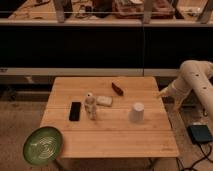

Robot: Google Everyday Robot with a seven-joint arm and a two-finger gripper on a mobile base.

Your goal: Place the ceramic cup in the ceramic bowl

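One ceramic cup (pixel 137 112) stands on the table (pixel 110 142); the gripper (pixel 163 92), wide and empty, hangs at its two o'clock, the ceramic bowl (pixel 43 145) far at its eight o'clock.

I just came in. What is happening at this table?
A robot arm is meant to put the ceramic cup into the ceramic bowl, but has not touched it yet. The gripper hovers open and empty by the right edge of the table, apart from the cup. The cup stands on the table's right half; the green bowl lies at the near left corner, with nothing in it.
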